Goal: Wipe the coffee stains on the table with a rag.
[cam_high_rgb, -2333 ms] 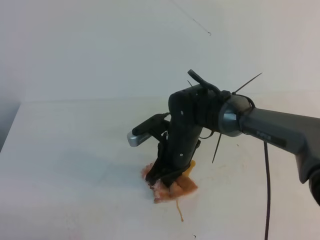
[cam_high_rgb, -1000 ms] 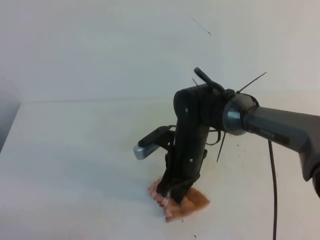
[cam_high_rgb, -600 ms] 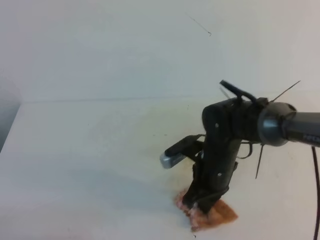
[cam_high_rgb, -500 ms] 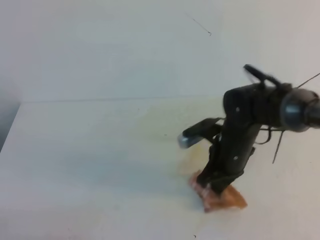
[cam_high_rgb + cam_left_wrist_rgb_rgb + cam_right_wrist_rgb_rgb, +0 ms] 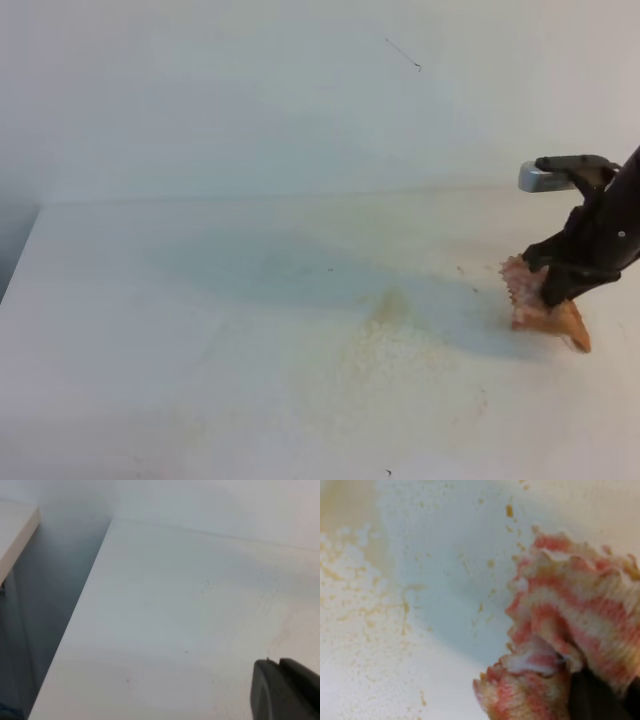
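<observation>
Right gripper jaws pinching rag on table; faint coffee stains apart; left jaws unclear.

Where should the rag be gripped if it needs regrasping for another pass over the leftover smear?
Grip the rag at its bunched upper folds from above, where the right gripper already pinches it. The stained lower tip hangs free, so it can meet the table.

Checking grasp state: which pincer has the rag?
The right pincer, at the table's right side, is clamped on the rag. The left pincer holds nothing visible, over bare table.
</observation>
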Controlling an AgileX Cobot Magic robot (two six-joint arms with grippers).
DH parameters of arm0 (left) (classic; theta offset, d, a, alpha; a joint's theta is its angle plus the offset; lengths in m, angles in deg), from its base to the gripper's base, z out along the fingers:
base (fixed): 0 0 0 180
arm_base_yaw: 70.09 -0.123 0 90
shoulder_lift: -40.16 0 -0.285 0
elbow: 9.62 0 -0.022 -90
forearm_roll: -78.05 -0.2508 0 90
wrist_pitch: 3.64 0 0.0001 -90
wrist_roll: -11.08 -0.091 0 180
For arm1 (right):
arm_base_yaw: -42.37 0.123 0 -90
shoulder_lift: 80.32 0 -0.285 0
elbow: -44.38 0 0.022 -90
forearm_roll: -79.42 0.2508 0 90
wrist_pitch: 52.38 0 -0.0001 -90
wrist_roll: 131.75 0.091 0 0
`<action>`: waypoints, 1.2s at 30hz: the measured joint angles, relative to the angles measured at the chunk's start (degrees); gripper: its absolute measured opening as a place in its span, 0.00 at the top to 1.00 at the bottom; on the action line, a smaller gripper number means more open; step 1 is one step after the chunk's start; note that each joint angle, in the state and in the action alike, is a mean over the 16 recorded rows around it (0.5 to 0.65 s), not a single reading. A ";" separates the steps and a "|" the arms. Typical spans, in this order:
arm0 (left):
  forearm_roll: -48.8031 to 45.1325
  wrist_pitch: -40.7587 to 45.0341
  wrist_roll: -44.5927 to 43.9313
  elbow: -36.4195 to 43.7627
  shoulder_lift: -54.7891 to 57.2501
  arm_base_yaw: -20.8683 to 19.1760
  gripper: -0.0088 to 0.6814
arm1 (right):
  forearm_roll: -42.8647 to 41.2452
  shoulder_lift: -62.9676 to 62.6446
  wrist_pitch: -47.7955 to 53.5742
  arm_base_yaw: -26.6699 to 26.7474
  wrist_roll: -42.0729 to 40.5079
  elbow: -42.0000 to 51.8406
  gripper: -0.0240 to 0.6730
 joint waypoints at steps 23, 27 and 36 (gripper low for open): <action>-0.05 0.00 0.00 0.00 0.00 0.00 0.99 | 2.32 12.95 -1.89 17.95 -2.55 -15.44 0.92; -0.07 0.00 0.00 0.00 -0.10 0.00 0.99 | -0.89 15.94 -0.56 19.34 -0.06 -18.87 0.92; -0.12 0.00 0.00 0.00 0.00 0.00 0.99 | -8.47 18.52 3.03 16.79 4.32 -21.88 0.92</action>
